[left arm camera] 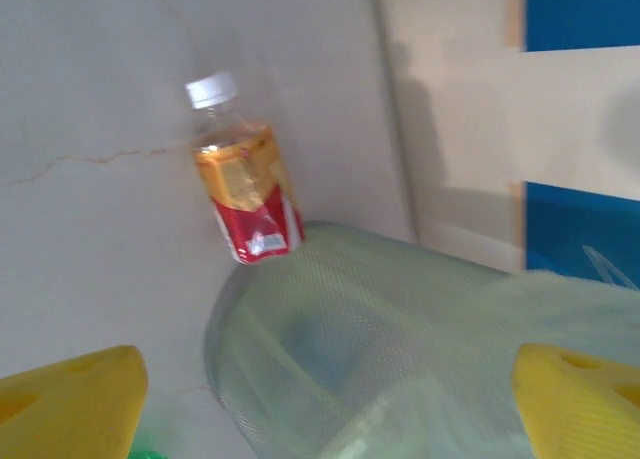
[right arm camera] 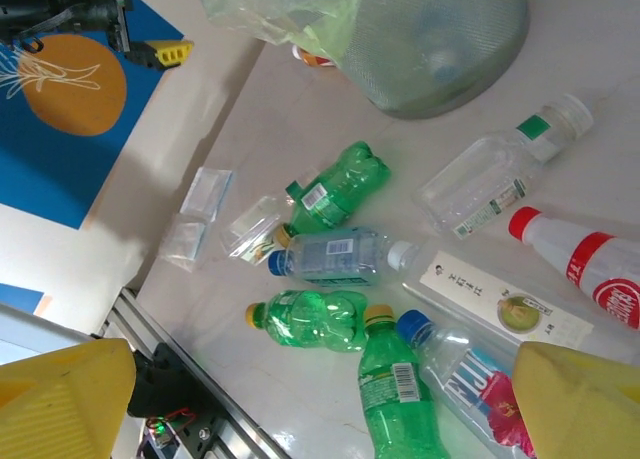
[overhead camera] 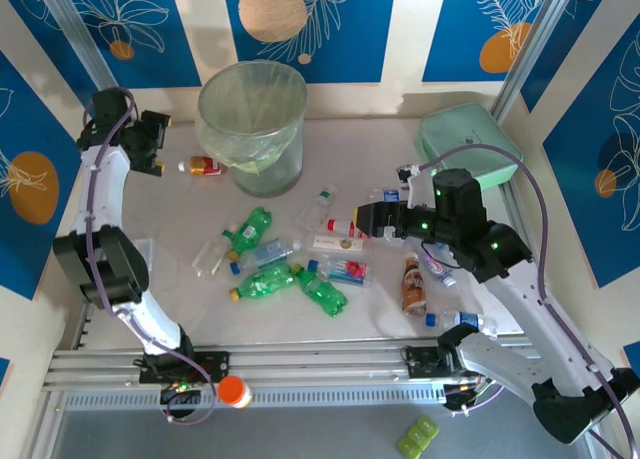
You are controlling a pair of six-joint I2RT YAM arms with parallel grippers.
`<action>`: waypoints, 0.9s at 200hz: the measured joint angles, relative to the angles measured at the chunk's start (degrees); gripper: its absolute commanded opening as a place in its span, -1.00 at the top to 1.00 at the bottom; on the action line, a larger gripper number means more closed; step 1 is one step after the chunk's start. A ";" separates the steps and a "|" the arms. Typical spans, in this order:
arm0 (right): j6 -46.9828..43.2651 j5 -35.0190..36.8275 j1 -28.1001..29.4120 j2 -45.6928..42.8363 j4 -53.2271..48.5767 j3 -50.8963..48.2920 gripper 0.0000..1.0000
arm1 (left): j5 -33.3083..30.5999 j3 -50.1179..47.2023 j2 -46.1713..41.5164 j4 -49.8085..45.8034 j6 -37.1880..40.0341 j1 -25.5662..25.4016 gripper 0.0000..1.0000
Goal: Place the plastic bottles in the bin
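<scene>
Left gripper (overhead camera: 157, 147) at the far left of the table (overhead camera: 350, 319), just beside the bin (overhead camera: 268, 167), jaws wide apart and nothing between them. In the left wrist view, yellow fingers (left arm camera: 70, 399) at the two lower corners, and under them the mesh wall of the bin with its pale green bag. Red-labelled bottle (overhead camera: 203, 165) with a white cap, on its side on the table, between the left gripper and the bin. Base end right at the bin wall, touching or only very near: cannot tell which.

Right gripper (overhead camera: 360, 222) over the middle of the table, jaws also spread wide, empty. Below it, in the right wrist view, a loose heap of bottles, all lying down:
- three green bottles (right arm camera: 335, 189)
- a clear bottle with a blue cap (right arm camera: 335, 257) between two of the green ones
- a large clear bottle (right arm camera: 490, 179) with a green mark near its cap, nearest to the bin
- a red and white bottle (right arm camera: 590, 269)
- a blue-capped bottle with a blue and pink label (right arm camera: 470, 379)

Clear bottle with a white cap and a long white label between the last two. Brown bottle (overhead camera: 413, 284) to the right of the heap, beside the right arm. One more small bottle (overhead camera: 462, 320) near the front edge, close to that arm. Clear packets (right arm camera: 205, 194) on the left of the heap. Mint-green case (overhead camera: 465, 139) at the far right corner of the table. Contents of the bin not possible to make out through the bag.
</scene>
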 measured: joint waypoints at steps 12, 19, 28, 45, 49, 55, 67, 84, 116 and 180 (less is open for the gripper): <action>0.02 -0.07 -0.94 0.79 0.35 -0.50 -0.94 | 0.37 1.33 3.43 -0.33 -0.50 0.11 -0.99; 0.02 -0.13 -1.40 1.22 0.66 -0.81 -0.94 | 0.70 2.54 5.66 -0.42 -0.55 0.11 -0.99; 0.02 -0.20 -1.92 1.77 1.11 -1.18 -0.94 | 1.14 4.20 8.57 -0.50 -0.61 0.11 -0.99; 0.02 -0.22 -2.67 2.95 1.55 -1.49 -0.93 | 1.42 6.51 13.16 -1.01 -0.74 0.11 -0.99; 0.02 -0.26 -2.82 3.28 1.64 -1.49 -0.94 | 1.53 6.95 14.23 -1.16 -0.74 0.11 -0.99; 0.00 -0.44 -3.06 3.78 1.99 -1.51 -0.93 | 1.73 7.63 15.76 -1.20 -0.74 0.11 -0.99; -0.09 -0.79 -3.52 4.85 2.89 -1.57 -0.93 | 2.29 8.44 18.29 -0.90 -0.74 0.04 -0.99; -0.15 -1.33 -4.09 6.45 4.17 -1.90 -0.93 | 3.15 8.76 21.16 -0.11 -0.90 -0.31 -0.99; -0.09 -1.90 -5.01 8.83 6.21 -3.48 -0.93 | 4.59 12.35 27.52 0.94 -2.03 -1.40 -0.99; 0.07 -2.75 -6.34 9.97 9.35 -4.76 -0.93 | 4.15 15.21 33.46 0.52 -4.66 -3.82 -0.99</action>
